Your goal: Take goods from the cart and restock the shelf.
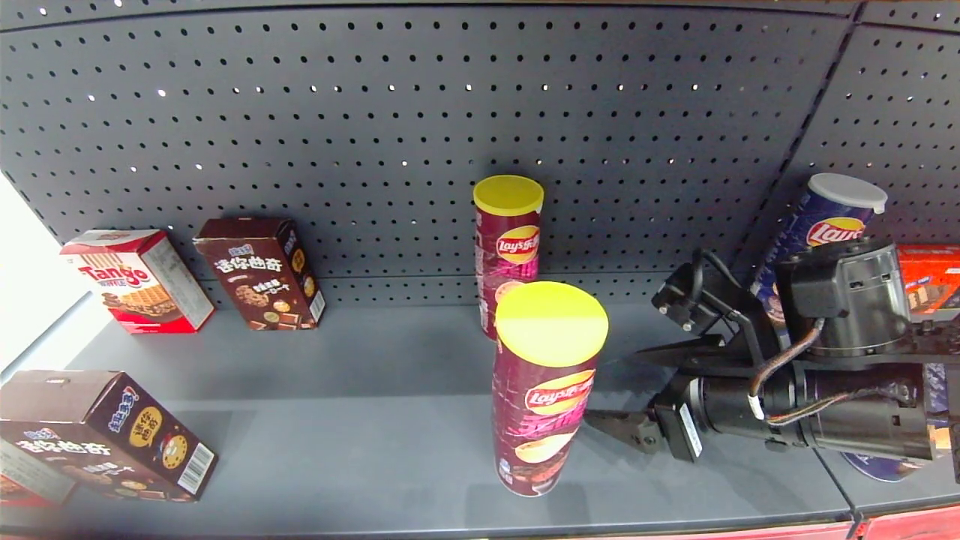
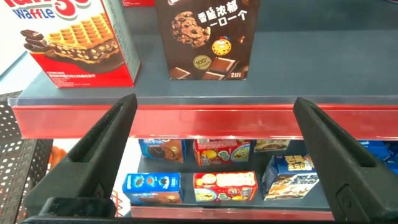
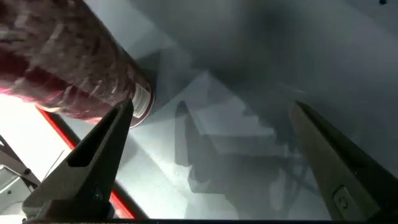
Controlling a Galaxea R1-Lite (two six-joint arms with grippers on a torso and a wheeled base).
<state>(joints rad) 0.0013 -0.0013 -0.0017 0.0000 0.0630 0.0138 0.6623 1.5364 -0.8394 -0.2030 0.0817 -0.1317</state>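
Observation:
Two maroon chip cans with yellow lids stand on the grey shelf [image 1: 360,420]. One can [image 1: 508,247] is at the back by the pegboard, and the other can [image 1: 546,390] stands nearer the front. My right gripper [image 1: 615,386] is open just to the right of the front can, its fingers apart and not touching it. In the right wrist view the can [image 3: 74,74] lies beside one finger of the open right gripper [image 3: 208,143]. My left gripper [image 2: 211,162] is open and empty, facing the shelf's red front strip [image 2: 211,121].
A wafer box [image 1: 135,281] and a brown cookie box [image 1: 262,274] stand at the back left, another cookie box [image 1: 105,439] at the front left. Behind my right arm is a blue can [image 1: 825,225] and a red box [image 1: 930,277]. A lower shelf [image 2: 217,177] holds several packs.

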